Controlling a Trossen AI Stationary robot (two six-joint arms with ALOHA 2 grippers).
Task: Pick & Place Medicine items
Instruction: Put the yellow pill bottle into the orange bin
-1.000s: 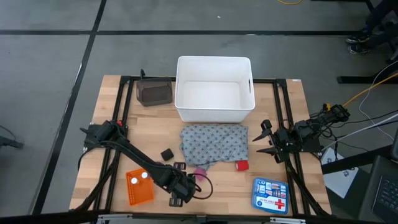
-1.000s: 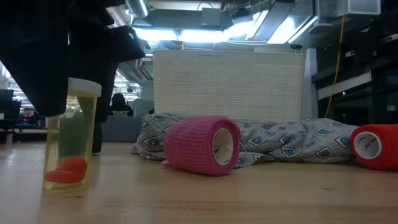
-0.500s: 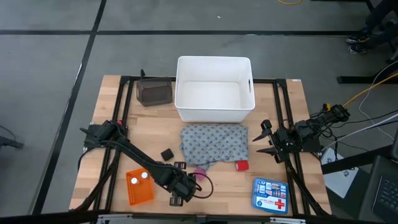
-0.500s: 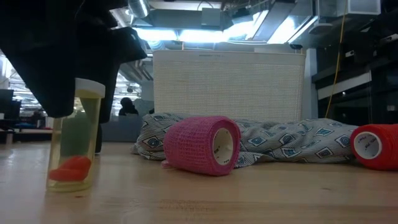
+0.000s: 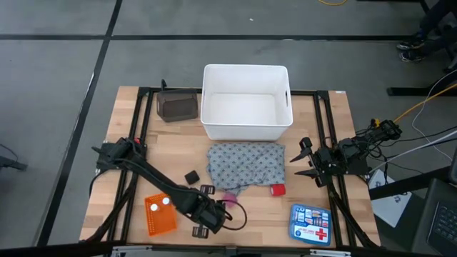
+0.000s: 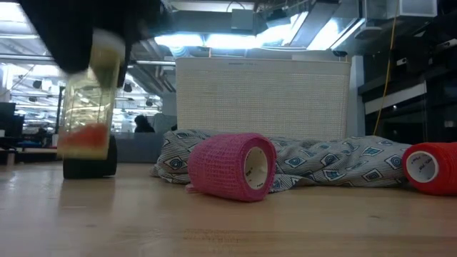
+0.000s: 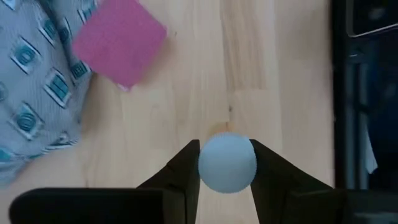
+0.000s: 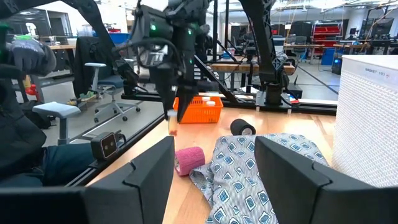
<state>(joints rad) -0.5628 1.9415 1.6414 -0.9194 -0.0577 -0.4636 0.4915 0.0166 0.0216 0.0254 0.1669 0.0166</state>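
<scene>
My left gripper (image 5: pixel 212 214) (image 7: pixel 227 163) stands near the table's near edge, shut on a small clear yellowish bottle (image 6: pixel 88 107) (image 8: pixel 172 122) with a white cap and something orange-red inside. Beside it lie a pink roll (image 5: pixel 230 194) (image 6: pixel 232 165) (image 7: pixel 118 40), a red roll (image 5: pixel 277 190) (image 6: pixel 428 167) and a black roll (image 5: pixel 191 176) (image 6: pixel 89 166), all resting on the wood. The grey patterned cloth (image 5: pixel 246 165) (image 6: pixel 321 160) lies crumpled mid-table. My right gripper (image 5: pixel 303 160) (image 8: pixel 214 168) waits open at the right edge. My left gripper pinches the bottle's white round cap (image 7: pixel 227 163) between its two fingers (image 7: pixel 186 168), coming from above and pointing down. The bottle hangs about upright below the fingers, with its bottom end (image 6: pixel 84 151) lifted clear of the table.
A white bin (image 5: pixel 246 103) (image 6: pixel 260 96) stands beyond the cloth, a dark container (image 5: pixel 177 106) to its left. An orange tray (image 5: pixel 160 214) with white round pieces sits left of my left gripper. A blue first-aid box (image 5: pixel 310 223) lies at the near right.
My left gripper has gone up and taken the bottle with it. The bottle stood on the table a second ago, tipped a little, and now hangs clear of the wood. The black roll behind it shows now.
</scene>
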